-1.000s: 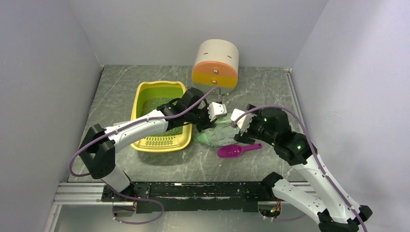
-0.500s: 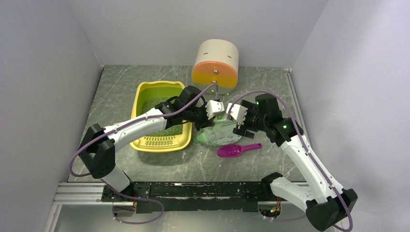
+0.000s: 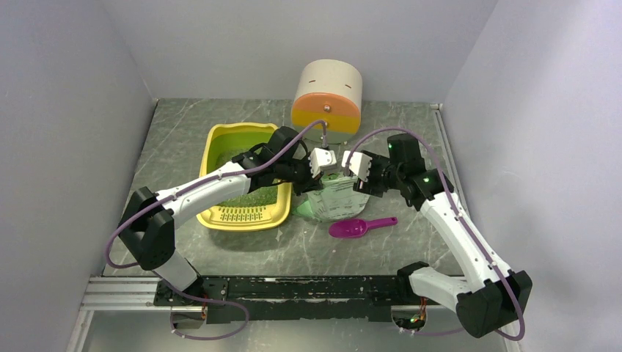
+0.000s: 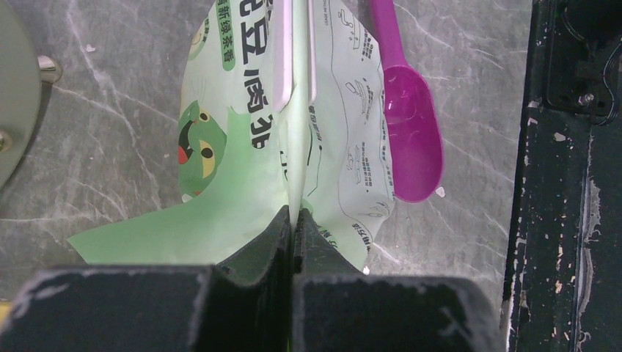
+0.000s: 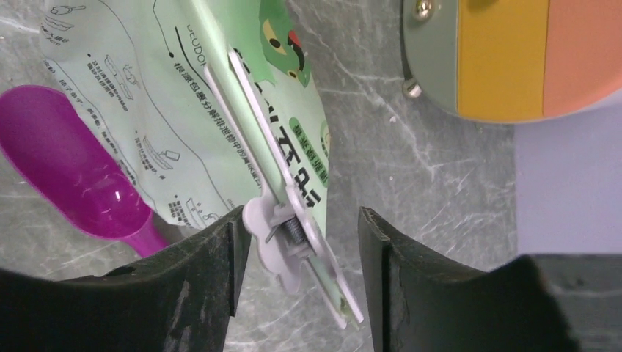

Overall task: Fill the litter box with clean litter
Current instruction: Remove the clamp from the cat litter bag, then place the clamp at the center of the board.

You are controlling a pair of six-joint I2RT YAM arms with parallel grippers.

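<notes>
In the overhead view, one yellow litter box (image 3: 238, 129) is seen left of centre on the marbled grey table (image 3: 411, 139). A bed of fine greenish-grey litter (image 3: 257, 198) lies inside it, partly hidden by the left arm. A slotted grille is moulded into the end nearest the bottom of the frame.

One pale green printed bag (image 3: 334, 202) is held up at the centre, just right of the tray. What it holds cannot be seen, and its top is closed by one white clip (image 5: 290, 235).

The left gripper (image 4: 293, 220) is pressed together, with an edge of the bag pinched between its fingers. The right gripper (image 5: 301, 220) is spread, one finger on each side of the clip.

One magenta scoop (image 3: 359, 227) is laid on the table just below the bag. One round drawer cabinet (image 3: 328, 95) stands at the top centre.
</notes>
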